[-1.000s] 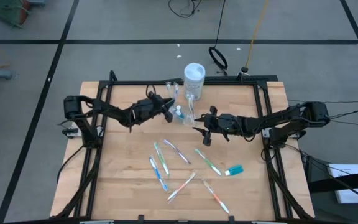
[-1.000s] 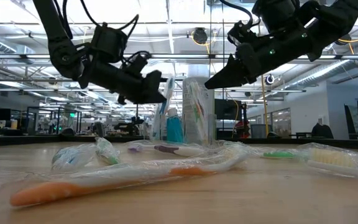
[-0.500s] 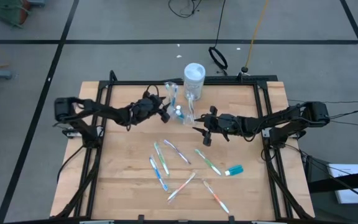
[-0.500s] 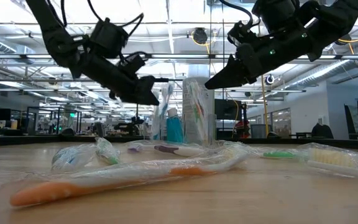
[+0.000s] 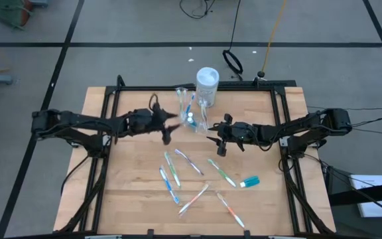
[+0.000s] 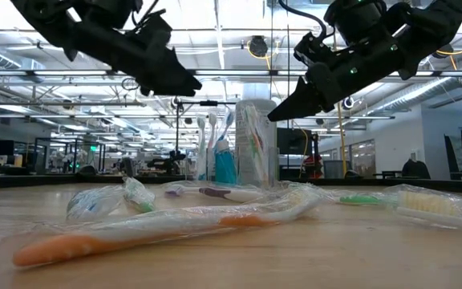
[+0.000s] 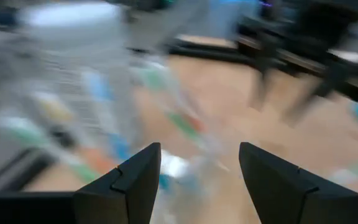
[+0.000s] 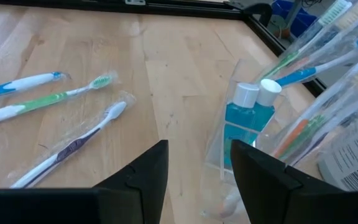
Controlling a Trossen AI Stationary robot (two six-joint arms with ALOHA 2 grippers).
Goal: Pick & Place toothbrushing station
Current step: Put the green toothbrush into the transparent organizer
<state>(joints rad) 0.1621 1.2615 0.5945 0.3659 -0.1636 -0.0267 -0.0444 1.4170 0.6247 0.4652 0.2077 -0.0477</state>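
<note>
The toothbrushing station sits top centre of the high view, a clear holder with brushes and 2 blue bottles in it, just in front of the white-capped container. In the low view it stands centre frame, upright on the table.

My right gripper hovers just right of the holder, above the wood, fingers part open and empty; the right wrist view shows the holder between and ahead of the fingers. My left gripper is left of the holder, off the table, fingers parted, nothing held; its wrist view is too smeared for more.

Risks as I judge them: the holder is light, top-heavy with brushes, so a finger clipping its wall could tip it and spill everything. Clear plastic makes the edge hard to read, so I could close on brush handles rather than the wall. Both arms sit close around it, so they could collide. Loose wrapped toothbrushes lie lower centre, well clear.
</note>
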